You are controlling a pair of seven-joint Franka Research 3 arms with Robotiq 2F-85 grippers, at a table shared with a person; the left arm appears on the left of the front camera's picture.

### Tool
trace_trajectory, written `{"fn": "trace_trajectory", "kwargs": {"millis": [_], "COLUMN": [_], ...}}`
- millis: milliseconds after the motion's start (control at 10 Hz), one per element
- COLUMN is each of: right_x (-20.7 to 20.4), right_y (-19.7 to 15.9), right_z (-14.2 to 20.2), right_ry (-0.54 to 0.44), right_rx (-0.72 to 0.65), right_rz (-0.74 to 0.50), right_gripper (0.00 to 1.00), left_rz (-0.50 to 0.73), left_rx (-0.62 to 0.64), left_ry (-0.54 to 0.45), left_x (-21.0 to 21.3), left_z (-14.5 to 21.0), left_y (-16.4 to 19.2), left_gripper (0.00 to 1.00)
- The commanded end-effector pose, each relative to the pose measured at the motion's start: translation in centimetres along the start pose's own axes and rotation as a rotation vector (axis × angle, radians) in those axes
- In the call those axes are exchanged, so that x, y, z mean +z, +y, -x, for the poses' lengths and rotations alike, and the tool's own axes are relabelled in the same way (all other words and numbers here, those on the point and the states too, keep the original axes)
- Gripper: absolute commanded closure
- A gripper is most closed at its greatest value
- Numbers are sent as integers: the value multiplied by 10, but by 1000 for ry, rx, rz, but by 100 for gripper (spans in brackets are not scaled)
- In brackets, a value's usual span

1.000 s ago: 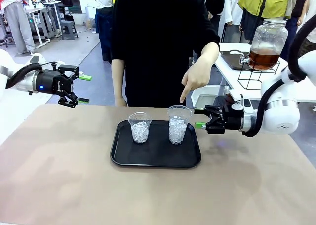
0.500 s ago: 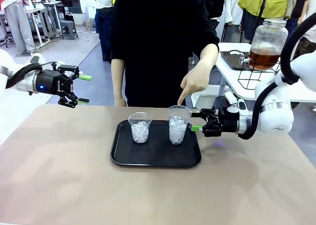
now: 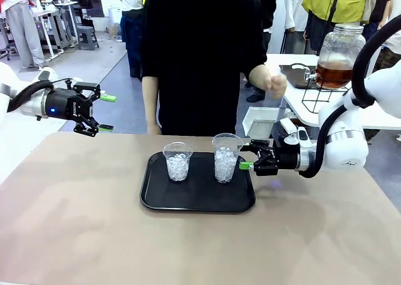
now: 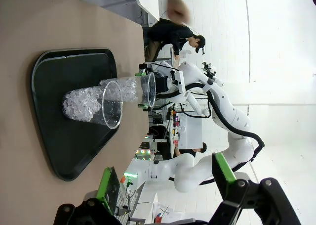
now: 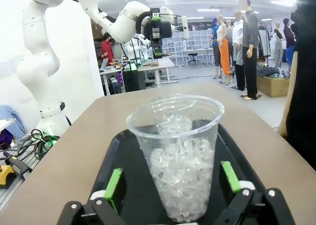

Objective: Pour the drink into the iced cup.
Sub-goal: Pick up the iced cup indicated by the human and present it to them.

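Right gripper [image 3: 245,155], jaws spread, sits centre right, flanking the iced cup [image 3: 226,158] on a black tray [image 3: 197,200]. Left gripper [image 3: 106,113], also spread, hangs upper left. The drink [image 3: 334,76] stands in a glass jar [image 3: 342,44], upper right.

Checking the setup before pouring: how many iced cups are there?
2, both on the black tray: the left cup and the right cup, the latter right by the open right gripper.

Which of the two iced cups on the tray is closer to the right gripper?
The taller cup, on the right side of the tray, directly in front of the open right gripper. The shorter cup stands farther to the left.
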State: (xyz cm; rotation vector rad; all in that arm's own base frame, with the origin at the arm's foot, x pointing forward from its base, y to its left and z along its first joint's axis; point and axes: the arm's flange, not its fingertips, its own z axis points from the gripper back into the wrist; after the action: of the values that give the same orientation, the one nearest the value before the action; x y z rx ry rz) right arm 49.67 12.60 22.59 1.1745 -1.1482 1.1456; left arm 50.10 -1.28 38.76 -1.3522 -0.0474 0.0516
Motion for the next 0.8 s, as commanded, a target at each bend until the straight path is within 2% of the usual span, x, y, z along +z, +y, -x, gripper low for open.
{"fn": "trace_trajectory", "kwargs": {"millis": [0,700], "right_x": [-8,-30], "right_y": [-8,-9], "right_z": [-1,-1], "right_ry": [9,31], "right_rx": [2,-17], "right_rz": [-21,-60], "right_gripper": [0,0], "left_rz": [-3,-3], "left_rx": [-2,-2], "left_ry": [-5,-5], "left_x": [0,0], "left_z": [2,2], "left_y": [-1,-1], "left_gripper": [0,0]}}
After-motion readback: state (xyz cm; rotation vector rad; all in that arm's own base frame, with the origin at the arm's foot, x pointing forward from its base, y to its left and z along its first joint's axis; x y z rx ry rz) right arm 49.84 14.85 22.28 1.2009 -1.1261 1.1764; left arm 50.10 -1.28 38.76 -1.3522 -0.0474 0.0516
